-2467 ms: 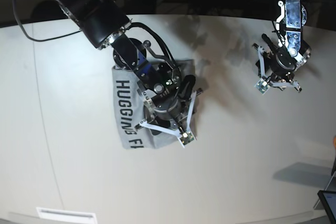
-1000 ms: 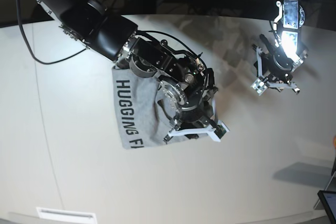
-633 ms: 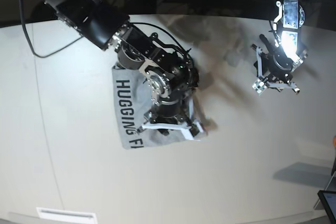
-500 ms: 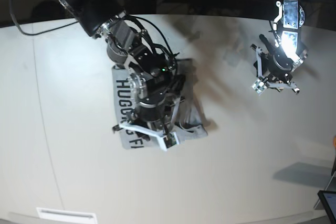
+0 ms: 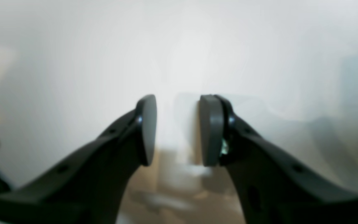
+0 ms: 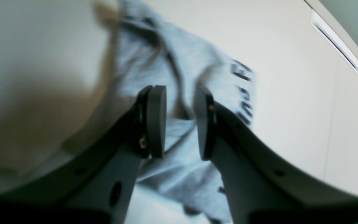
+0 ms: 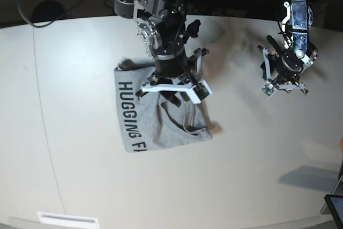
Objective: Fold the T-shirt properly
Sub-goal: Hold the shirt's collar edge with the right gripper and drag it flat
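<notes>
Fingers of the left gripper (image 5: 177,129) stand apart in the left wrist view, two dark pads with a clear gap and nothing between them; behind them lies only the pale bench (image 5: 73,62), blurred.

Seen from the right wrist, the right gripper (image 6: 180,121) also has its fingers parted, by a narrower gap, and no cloth is pinched between the pads. The T-shirt (image 6: 182,81) lies beyond and below them on the bench, heather grey and rumpled into folds, with black lettering visible along its right-hand edge. The whole frame is soft with blur.

From the base view, the T-shirt (image 7: 144,127) lies on the white bench (image 7: 241,175) left of centre, partly folded, with the black letters "HUGGING F" running down its left edge and a wrinkled flap at its right side. The right gripper (image 7: 172,90) hangs well above the shirt's upper part, released. The left gripper (image 7: 284,87) hovers over bare bench well apart from the shirt, at the right of the picture, holding nothing.
</notes>
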`<act>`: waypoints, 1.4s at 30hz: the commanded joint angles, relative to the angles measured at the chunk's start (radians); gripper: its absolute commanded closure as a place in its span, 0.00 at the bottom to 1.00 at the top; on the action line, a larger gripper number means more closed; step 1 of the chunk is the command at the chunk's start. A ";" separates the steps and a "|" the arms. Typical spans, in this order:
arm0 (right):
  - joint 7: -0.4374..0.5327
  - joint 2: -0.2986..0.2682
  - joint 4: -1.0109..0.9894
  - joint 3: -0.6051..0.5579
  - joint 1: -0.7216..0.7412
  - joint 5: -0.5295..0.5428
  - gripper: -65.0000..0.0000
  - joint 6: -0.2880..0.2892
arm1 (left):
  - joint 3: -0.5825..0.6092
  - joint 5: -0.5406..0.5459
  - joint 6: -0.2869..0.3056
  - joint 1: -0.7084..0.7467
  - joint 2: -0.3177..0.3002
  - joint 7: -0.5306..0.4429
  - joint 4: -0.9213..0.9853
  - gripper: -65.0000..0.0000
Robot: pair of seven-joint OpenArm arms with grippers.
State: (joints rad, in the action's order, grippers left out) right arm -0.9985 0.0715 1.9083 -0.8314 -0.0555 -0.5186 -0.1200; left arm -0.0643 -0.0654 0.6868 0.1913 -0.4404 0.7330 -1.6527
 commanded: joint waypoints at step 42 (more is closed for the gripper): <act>0.003 0.027 -0.122 -0.013 0.076 0.171 0.58 -0.034 | -0.136 -0.018 0.011 0.038 -0.021 0.024 0.053 0.64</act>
State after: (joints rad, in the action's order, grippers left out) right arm -1.0092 0.0864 1.7741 -0.8448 0.0109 -0.3408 -0.1497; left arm -0.2005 -0.0929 0.6811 0.2226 -0.4549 0.7433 -1.5959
